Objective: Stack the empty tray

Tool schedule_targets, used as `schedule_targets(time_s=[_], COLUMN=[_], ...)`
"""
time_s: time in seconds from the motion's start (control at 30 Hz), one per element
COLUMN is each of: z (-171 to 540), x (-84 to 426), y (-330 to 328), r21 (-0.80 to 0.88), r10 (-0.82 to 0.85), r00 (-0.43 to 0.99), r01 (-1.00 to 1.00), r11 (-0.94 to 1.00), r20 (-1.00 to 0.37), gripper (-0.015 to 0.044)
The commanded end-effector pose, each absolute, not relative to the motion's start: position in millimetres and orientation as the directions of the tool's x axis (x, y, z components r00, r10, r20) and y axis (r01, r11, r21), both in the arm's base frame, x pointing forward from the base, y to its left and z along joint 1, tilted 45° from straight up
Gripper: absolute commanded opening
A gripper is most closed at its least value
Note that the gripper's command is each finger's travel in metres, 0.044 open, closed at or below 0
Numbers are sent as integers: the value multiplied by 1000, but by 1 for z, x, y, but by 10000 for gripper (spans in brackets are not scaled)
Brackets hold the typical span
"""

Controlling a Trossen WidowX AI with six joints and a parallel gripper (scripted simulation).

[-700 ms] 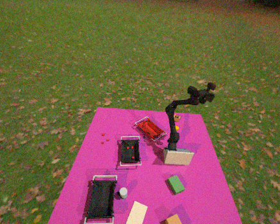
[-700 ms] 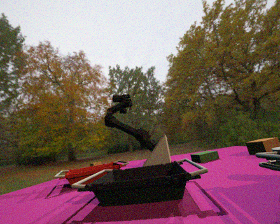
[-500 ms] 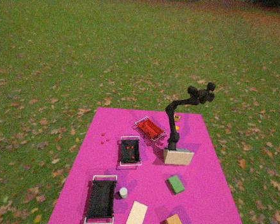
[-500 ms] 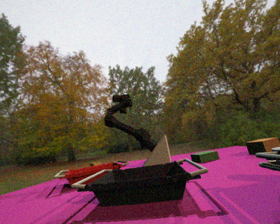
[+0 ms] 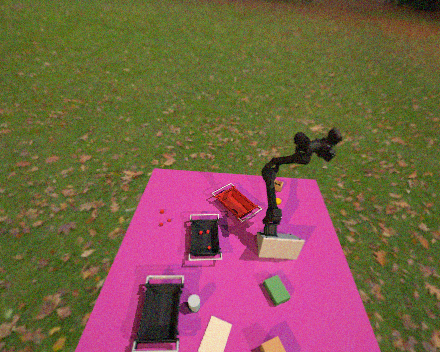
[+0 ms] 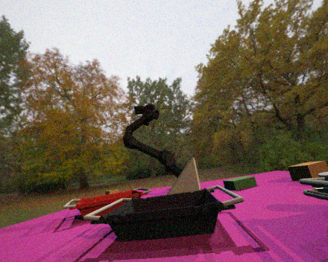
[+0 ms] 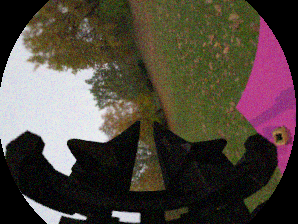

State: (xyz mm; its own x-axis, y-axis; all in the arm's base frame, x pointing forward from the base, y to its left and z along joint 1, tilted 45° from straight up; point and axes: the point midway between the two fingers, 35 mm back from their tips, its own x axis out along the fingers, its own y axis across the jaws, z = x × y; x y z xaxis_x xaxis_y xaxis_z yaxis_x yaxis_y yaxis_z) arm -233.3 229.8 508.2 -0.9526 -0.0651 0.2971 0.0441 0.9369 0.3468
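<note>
A black tray (image 5: 191,240) (image 6: 168,225) holds small red blocks (image 5: 201,232). Its far bar (image 5: 204,215) and near bar (image 5: 205,259) are swung out beyond its ends. A red tray (image 5: 238,202) (image 6: 101,201) stands askew behind it, looks empty, and has bars out at both ends. A larger black tray (image 5: 158,315), with no load visible, stands at the front left, its far bar (image 5: 166,277) also out. My gripper (image 5: 331,145) (image 6: 139,109) (image 7: 146,123) is raised high, far from the trays, pointing away over the grass. Its fingers are nearly together, with a narrow gap and nothing between.
Loose red blocks (image 5: 161,211) lie left of the loaded tray. A pale board (image 5: 281,247) (image 6: 187,179) stands at the arm's base. A white cylinder (image 5: 194,302), pale slab (image 5: 215,335), green block (image 5: 277,290) and orange block (image 5: 272,346) are nearer. A small wooden piece (image 5: 279,186) (image 7: 281,136) is behind.
</note>
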Motion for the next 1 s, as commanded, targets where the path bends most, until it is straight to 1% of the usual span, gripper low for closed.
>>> schedule_targets(time_s=[0.0,0.17,0.3,0.53,0.77,0.97], z=[503,492,484,472,452,432], x=[-217,-178,-143,-100,-20,55], y=[275,336,362,397,435,451], r21=[151,-150,-220,-416,-660,-829], r10=[95,339,453,611,814,926], r00=[-945,-887,-839,-741,-536,-338], r01=[148,307,401,480,531,459], r11=[977,940,889,772,531,320], r20=[313,314,301,278,224,170], gripper=[84,84,84,84,84,84])
